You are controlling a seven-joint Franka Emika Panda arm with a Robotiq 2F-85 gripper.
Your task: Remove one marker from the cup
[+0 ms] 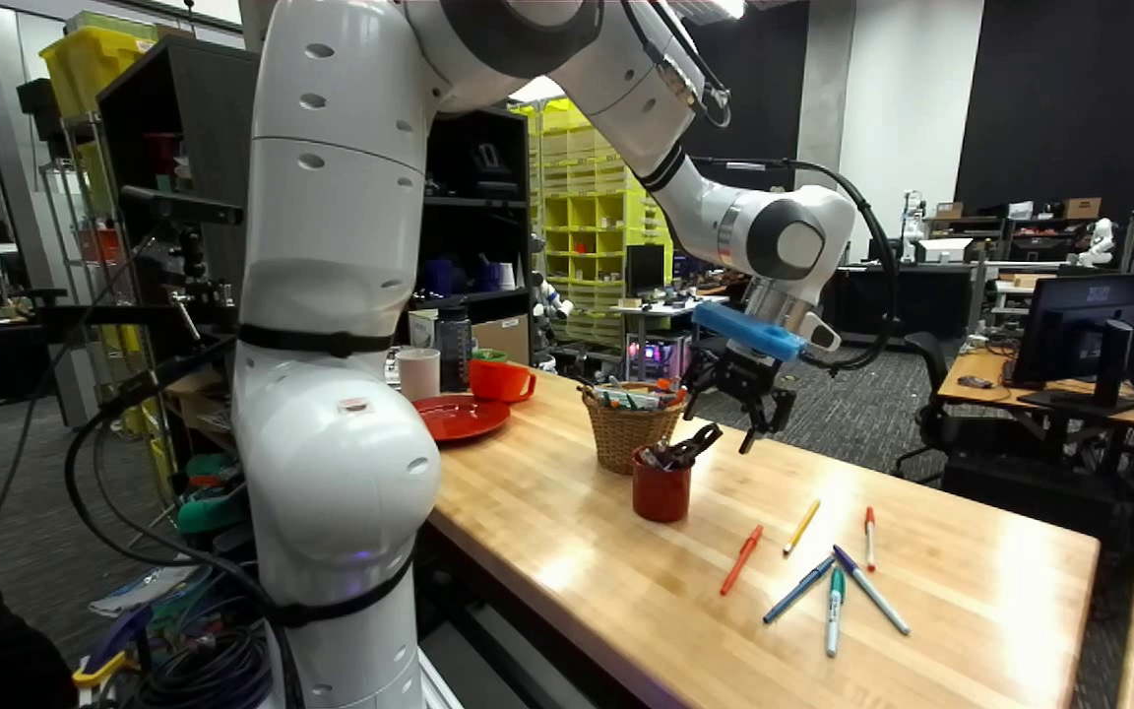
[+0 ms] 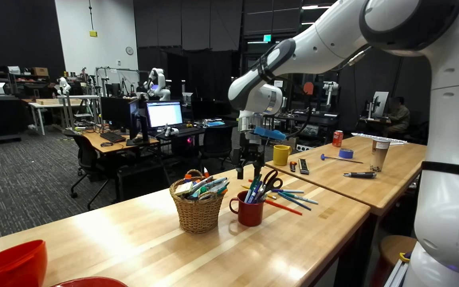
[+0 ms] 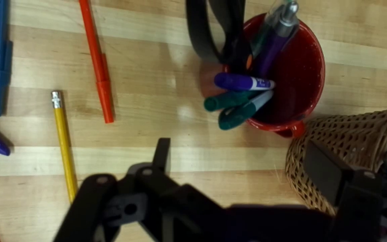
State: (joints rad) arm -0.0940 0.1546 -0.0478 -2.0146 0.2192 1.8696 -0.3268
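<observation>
Above the table [image 2: 142, 255], the gripper [image 3: 242, 158] has its fingers spread wide, released. Near them, a teal marker [image 3: 242, 113] leans in the red cup [image 2: 249, 217] beside a purple marker [image 3: 235, 81] and black scissors [image 3: 235, 55]. In an exterior view, a wicker basket [image 2: 199, 215] stands left of the cup and loose pens [image 2: 283, 207] lie to its right.
</observation>
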